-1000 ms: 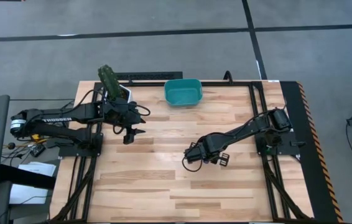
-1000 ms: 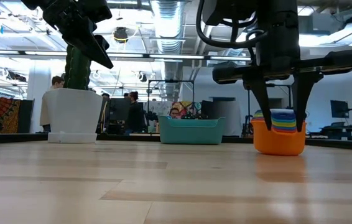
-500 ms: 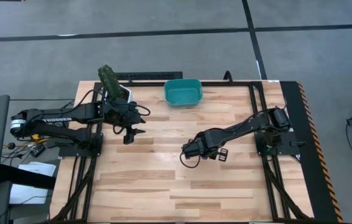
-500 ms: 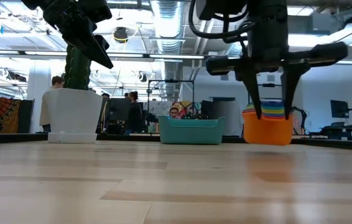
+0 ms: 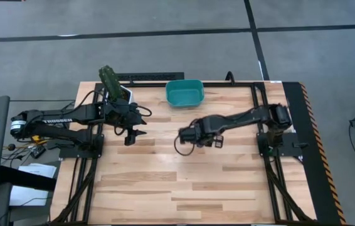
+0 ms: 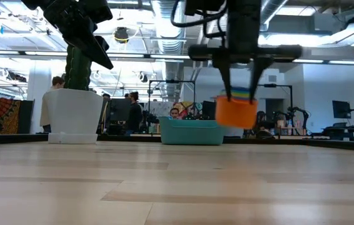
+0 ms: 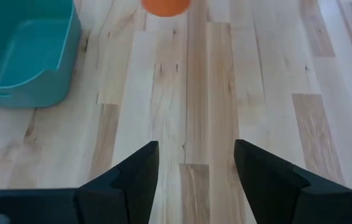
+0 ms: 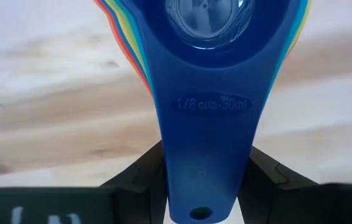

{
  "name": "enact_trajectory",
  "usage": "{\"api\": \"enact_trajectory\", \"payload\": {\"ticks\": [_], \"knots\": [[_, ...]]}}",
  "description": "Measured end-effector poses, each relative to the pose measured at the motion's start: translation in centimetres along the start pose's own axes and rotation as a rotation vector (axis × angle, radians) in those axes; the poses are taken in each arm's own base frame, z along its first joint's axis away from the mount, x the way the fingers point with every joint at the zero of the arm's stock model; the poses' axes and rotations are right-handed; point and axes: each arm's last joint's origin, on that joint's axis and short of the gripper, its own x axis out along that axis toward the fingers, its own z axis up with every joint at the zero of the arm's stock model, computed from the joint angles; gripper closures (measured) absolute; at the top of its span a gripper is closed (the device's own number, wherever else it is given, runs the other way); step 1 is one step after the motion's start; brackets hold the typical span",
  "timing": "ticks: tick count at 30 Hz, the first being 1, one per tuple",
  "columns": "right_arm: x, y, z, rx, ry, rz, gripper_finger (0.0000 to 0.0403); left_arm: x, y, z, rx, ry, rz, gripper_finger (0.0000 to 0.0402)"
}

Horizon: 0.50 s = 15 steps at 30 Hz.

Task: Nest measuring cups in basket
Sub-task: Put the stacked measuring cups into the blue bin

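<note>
The measuring cups [image 6: 236, 111] are nested in one stack, the orange one outermost and a dark blue one [image 8: 207, 18] on top. The stack hangs in the air with my right gripper [image 5: 188, 134] shut on it, near the table's middle and short of the teal basket [image 5: 184, 92]. In the high view the gripper hides the stack. The basket rests by its bottom at the table's far edge. My left gripper [image 7: 194, 163] is open and holds nothing. It hovers over the table's left part [image 5: 130, 139] and points toward the basket [image 7: 20, 56] and the orange cup [image 7: 165, 5]. My right gripper pinches the stacked flat handles [image 8: 204, 130] between its two fingers [image 8: 140, 173], which press on the handles' two long edges. The fingers come from above and point down. The stack sits about level, its open sides up, lifted clear of the table.
A white pot with a green plant [image 5: 111, 84] stands at the far left, behind my left arm. Dark frame rails run along the table's left, right and far edges. Bare wood lies between the stack and the basket. People and desks show in the room beyond the table.
My right gripper has lifted the stack of cups off the table. It has carried the stack toward the table's left and far edges, closer to the basket, rolling a little on the way. The stack has stayed upright in the hold.
</note>
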Motion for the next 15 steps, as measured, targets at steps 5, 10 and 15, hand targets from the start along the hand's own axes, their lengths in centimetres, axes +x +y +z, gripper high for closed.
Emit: {"api": "enact_trajectory", "payload": {"ticks": [5, 10, 15], "knots": [[-1.0, 1.4, 3.4, -0.056, -0.050, 0.050, 0.0247, 0.0, 0.1, 0.0, -0.015, 0.001, 0.012, 0.0202], [-1.8, 2.5, 7.3, -0.126, -0.088, 0.088, 0.0242, -0.1, 0.8, -0.1, -0.066, 0.000, 0.049, 0.0202], [-2.0, 3.3, 11.7, -0.177, -0.128, 0.140, 0.0244, -0.2, 2.0, -0.1, -0.130, -0.007, 0.102, 0.0202]]}}
